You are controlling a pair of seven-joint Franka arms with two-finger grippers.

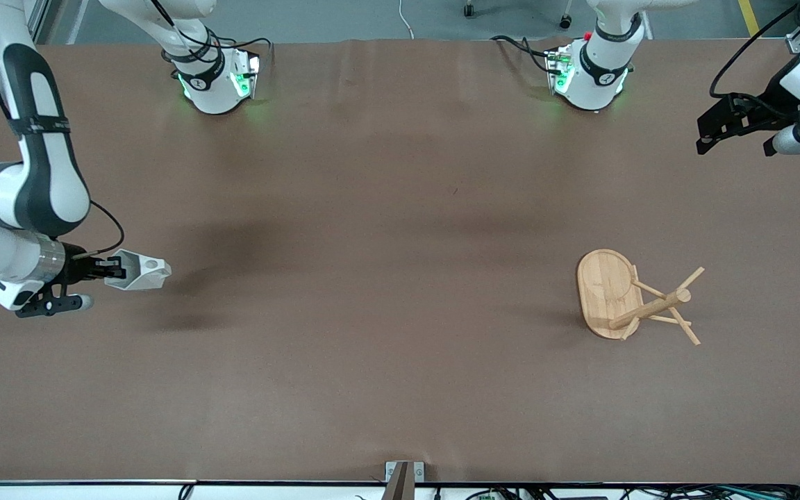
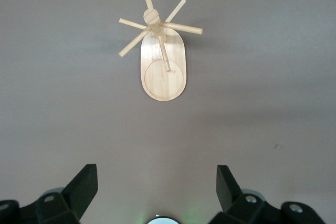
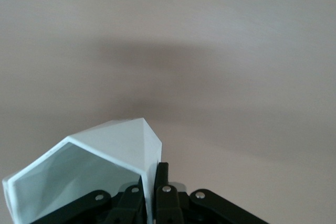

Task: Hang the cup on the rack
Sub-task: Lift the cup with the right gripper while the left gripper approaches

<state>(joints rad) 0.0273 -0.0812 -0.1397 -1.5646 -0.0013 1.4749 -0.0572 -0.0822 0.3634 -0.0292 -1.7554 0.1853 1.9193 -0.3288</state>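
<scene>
Small white faceted mug (image 1: 142, 271) with a wide angular rim, held clear of the brown bench (image 1: 372, 292) at the right arm's end, a shadow on the bench surface beside it. Tipped on its side, handle with its round hole uppermost in the front view, open mouth toward the wrist. Clamped by the rim wall in the right hand (image 1: 110, 268), black fingers (image 3: 161, 182) closed on the white wall in the right wrist view, one inside the mug (image 3: 94, 174) and one outside.

Well apart, toward the left arm's end of the bench: light bamboo mug tree (image 1: 632, 297), standing on its oval flat base, central post upright and thin pegs angled outward. Nothing hung on the pegs.

Left hand (image 1: 737, 125) raised over the bench edge at the left arm's end, near that arm's base. Released and spread wide, both black fingers (image 2: 84, 184) framing bare bench in the left wrist view, with the bamboo mug tree (image 2: 163, 59) seen from above between them, farther off. Left arm waiting.
</scene>
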